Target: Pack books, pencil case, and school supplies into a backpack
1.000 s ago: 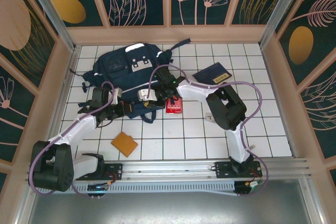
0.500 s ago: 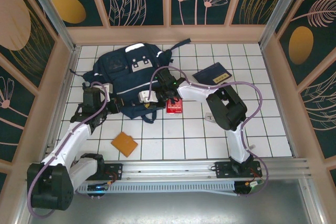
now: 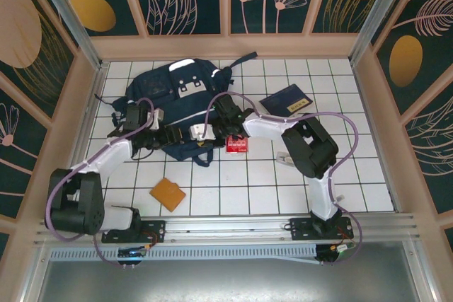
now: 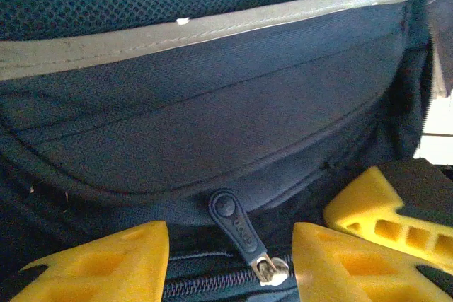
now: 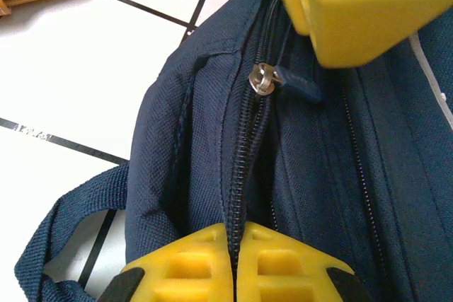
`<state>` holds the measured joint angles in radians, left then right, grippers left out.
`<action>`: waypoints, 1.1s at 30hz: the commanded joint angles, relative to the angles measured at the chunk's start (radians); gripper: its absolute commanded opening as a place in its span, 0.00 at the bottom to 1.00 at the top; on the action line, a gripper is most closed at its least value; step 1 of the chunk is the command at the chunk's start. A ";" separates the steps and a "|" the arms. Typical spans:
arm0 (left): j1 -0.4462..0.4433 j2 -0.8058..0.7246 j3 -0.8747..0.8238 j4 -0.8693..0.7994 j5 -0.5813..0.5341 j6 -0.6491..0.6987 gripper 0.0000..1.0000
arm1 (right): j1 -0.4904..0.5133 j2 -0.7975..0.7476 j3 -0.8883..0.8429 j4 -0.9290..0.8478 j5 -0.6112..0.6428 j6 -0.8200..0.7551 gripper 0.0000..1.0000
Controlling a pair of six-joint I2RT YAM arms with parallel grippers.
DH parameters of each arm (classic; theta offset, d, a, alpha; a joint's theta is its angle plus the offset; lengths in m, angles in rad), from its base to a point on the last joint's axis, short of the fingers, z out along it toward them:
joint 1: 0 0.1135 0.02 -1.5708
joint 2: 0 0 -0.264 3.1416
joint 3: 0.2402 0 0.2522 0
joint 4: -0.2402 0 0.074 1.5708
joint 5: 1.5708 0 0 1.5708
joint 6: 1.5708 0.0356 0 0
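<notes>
The dark navy backpack lies at the back left of the table. My left gripper is open at its near edge, and its yellow fingers straddle the zipper pull without touching it. My right gripper is shut on the backpack's zipper edge, close beside the left one. The navy book lies to the right of the backpack. A red rectangle, an orange pad and a pale slim piece lie loose on the tiles. The pencil case is out of view.
A navy strap loop lies on the white tiles beside the backpack. Wooden-framed walls close in the table on three sides. Open tiles lie in front between the arms.
My left gripper has opened; its arm swung left off the backpack and came back to the zipper pull. My right gripper stays shut on the zipper edge, shifted slightly right.
</notes>
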<state>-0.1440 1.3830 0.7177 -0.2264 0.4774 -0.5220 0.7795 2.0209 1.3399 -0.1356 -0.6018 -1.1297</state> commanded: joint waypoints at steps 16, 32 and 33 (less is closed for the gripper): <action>-0.067 0.140 0.007 -0.129 0.029 -0.145 0.48 | 0.073 -0.078 -0.178 0.250 0.098 -0.039 0.00; -0.063 0.092 0.049 -0.131 -0.229 -0.119 0.00 | 0.080 -0.094 -0.218 0.251 0.155 -0.058 0.00; -0.062 0.073 0.049 -0.134 -0.246 -0.122 0.00 | 0.079 -0.094 -0.219 0.247 0.161 -0.060 0.00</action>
<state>-0.2111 1.5002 0.7670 -0.3008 0.3470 -0.6514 0.8410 1.9549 1.1442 0.1318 -0.4599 -1.1732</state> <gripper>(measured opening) 0.046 0.063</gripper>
